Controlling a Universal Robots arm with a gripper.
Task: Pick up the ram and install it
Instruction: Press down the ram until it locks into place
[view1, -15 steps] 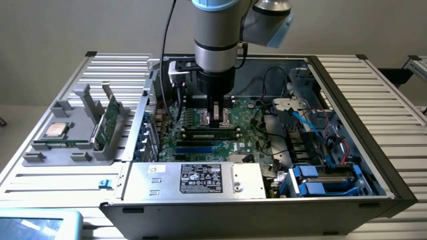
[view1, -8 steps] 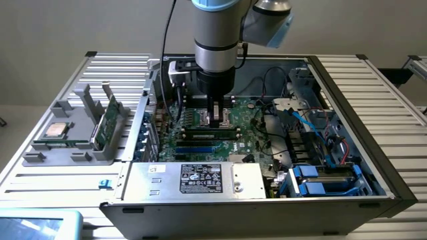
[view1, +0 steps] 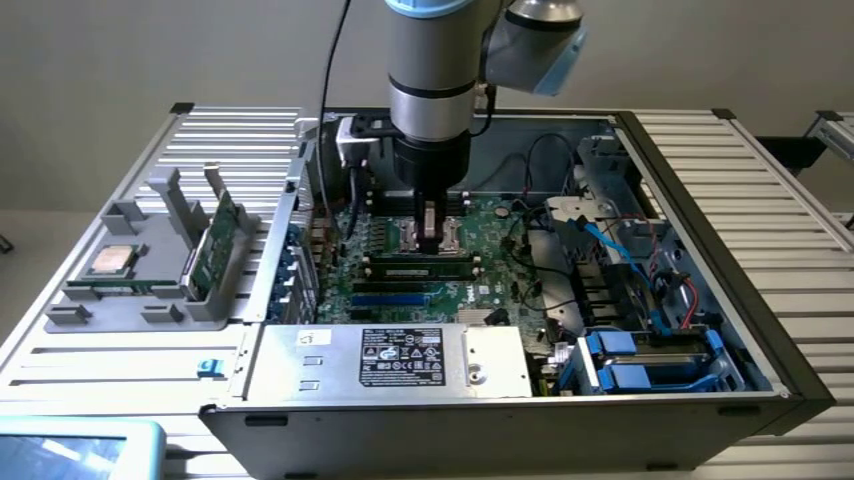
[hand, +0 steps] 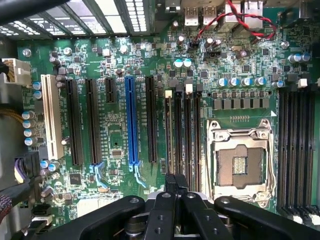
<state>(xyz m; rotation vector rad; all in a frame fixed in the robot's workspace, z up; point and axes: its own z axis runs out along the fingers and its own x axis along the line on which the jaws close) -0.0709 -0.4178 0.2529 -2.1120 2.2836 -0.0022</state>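
The long, thin green ram stick (view1: 424, 266) lay in a memory slot on the large green motherboard (view1: 501, 285), inside the open computer case (view1: 694, 300). The black gripper (view1: 435, 243) hovered above it, fingers drawn narrow.

The fingers (hand: 176, 186) grip nothing, and the motherboard (hand: 125, 125) is cropped.
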